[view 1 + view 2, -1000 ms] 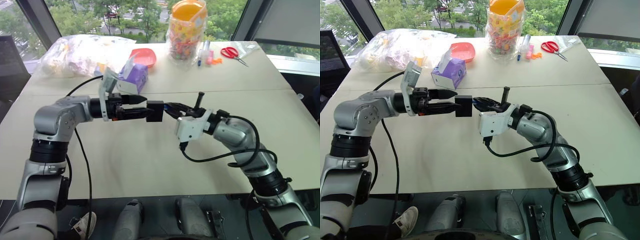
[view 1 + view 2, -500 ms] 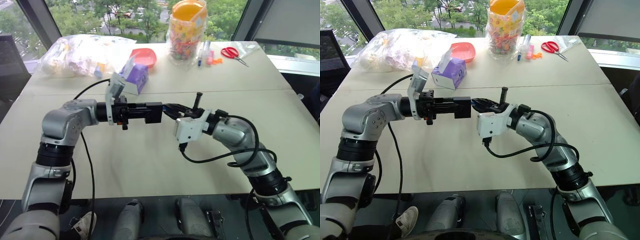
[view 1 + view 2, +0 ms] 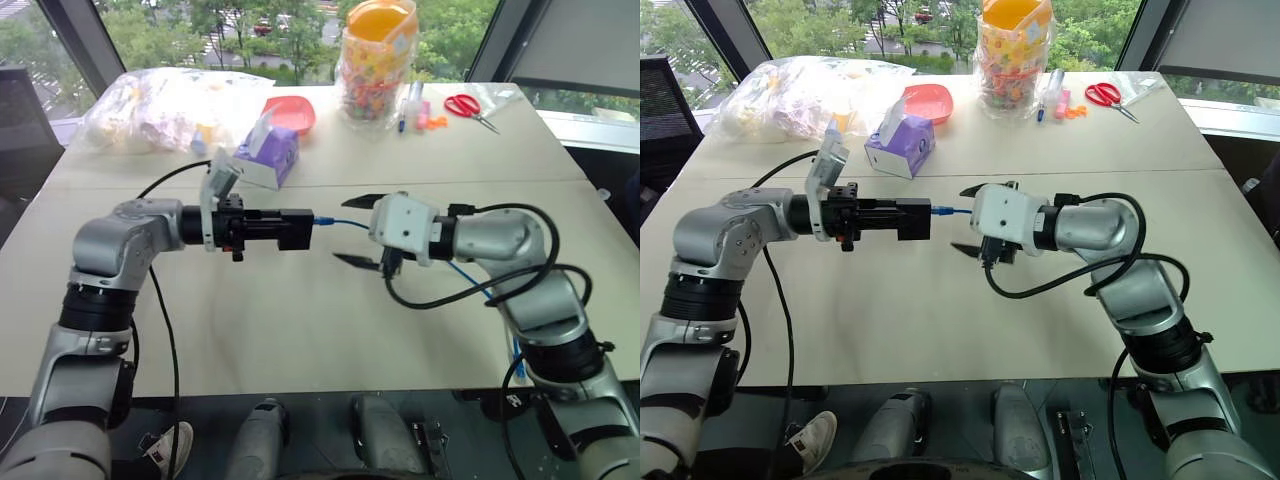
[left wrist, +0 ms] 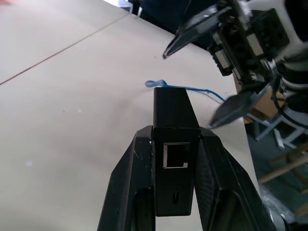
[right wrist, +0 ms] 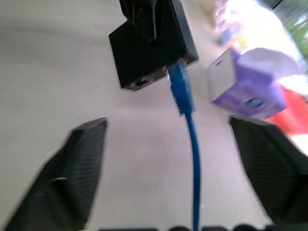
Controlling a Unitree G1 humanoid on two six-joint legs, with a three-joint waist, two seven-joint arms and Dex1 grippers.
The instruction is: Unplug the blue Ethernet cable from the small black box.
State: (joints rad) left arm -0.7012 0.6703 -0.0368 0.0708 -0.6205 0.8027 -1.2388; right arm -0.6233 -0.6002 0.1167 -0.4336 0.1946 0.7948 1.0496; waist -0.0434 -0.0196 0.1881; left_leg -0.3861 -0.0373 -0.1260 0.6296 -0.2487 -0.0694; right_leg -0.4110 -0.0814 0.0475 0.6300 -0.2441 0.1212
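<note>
So the right claw [image 3: 361,229] just let go and sprang wide, backing off the blue Ethernet cable [image 5: 185,98]. Left claw [image 4: 175,180] clamped onto the small black box [image 3: 294,229] mid-surface (held aloft). Plug's seemingly still seated, so not unplugged yet.
</note>
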